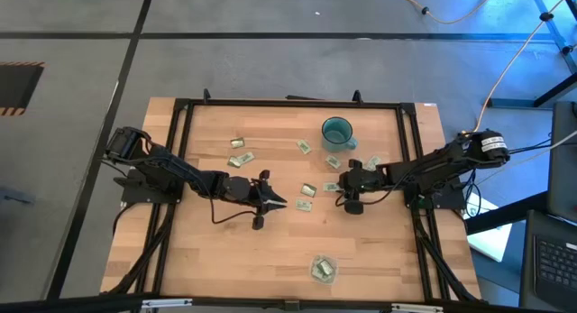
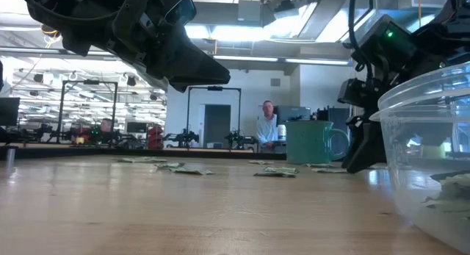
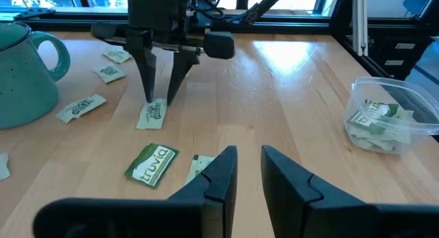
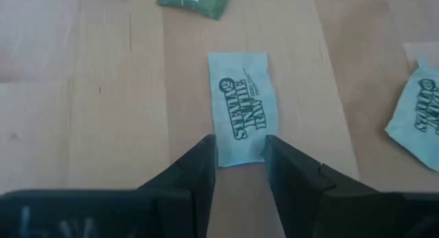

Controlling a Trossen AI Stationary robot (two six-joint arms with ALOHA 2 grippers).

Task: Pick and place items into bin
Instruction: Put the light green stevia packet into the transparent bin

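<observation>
Pale wooden boards form the worktop (image 1: 225,259), framed by black rails, on a grey floor. Small flat rectangular packets in pale green and white are scattered across its middle and far part, one such pale green packet (image 4: 238,108) being straddled at its near end by the right claw (image 4: 240,156), which is lowered to the wood; its fingers stand slightly apart, one to each side of the packet's edge, and are not yet closed on it. In the left wrist view the same packet (image 3: 153,114) is seen lying flat under those fingertips. A darker green packet (image 3: 151,164) lies nearer the left claw (image 3: 248,171), which is held above the worktop towards the centre, partly open and empty. A small clear round plastic tub (image 1: 324,269) is placed near the front edge, well apart from both claws, with several packets already inside. A teal-green mug (image 1: 337,132) with a handle stands near the far edge, packets lying around it.
</observation>
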